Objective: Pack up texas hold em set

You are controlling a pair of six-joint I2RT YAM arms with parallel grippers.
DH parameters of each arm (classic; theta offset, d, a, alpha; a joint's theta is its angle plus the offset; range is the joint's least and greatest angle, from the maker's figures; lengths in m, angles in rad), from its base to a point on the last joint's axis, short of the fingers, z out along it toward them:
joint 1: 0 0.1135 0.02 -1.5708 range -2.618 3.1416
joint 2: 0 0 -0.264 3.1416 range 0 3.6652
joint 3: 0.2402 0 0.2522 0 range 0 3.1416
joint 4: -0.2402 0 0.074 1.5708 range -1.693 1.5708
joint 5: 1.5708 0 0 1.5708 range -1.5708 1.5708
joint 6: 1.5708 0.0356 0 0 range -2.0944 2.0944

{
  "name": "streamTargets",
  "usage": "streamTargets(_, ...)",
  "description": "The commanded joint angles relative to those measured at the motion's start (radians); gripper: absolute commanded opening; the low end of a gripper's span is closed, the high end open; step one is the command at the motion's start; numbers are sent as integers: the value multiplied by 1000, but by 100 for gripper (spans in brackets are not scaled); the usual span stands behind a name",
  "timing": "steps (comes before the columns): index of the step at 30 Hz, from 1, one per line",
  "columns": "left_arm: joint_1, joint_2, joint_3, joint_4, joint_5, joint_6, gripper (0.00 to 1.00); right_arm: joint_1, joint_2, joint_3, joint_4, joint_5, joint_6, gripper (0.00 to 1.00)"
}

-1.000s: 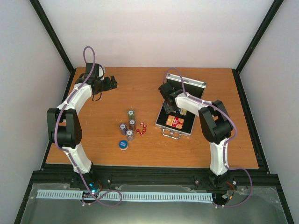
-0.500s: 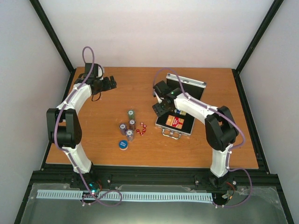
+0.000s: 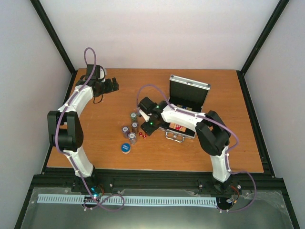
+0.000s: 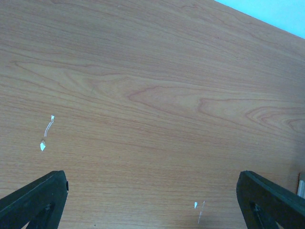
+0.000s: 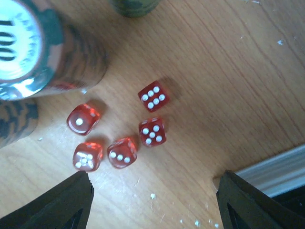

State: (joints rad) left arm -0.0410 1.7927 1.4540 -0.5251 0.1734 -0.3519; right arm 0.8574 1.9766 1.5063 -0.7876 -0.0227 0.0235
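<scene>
**Right tool** (image 5: 152, 183), spread wide and empty, is poised over the five red dice (image 5: 152, 131). These are framed just ahead between its fingers (image 5: 71, 200) for pickup. Chip stacks (image 5: 28, 47) stand beyond them, and the case (image 5: 271, 171) is beside one finger.

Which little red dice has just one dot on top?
The die nearest the big chip stack, on the left of the bunch. It shows a single white dot; the others show several.
</scene>
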Motion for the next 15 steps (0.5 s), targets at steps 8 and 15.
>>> streamTargets(8,10,-35,0,2,11,-1,100,-9,114,72,31,-25,-15,65)
streamTargets(15,11,-42,-13,4,6,7,100,-9,149,94,45,-35,10,58)
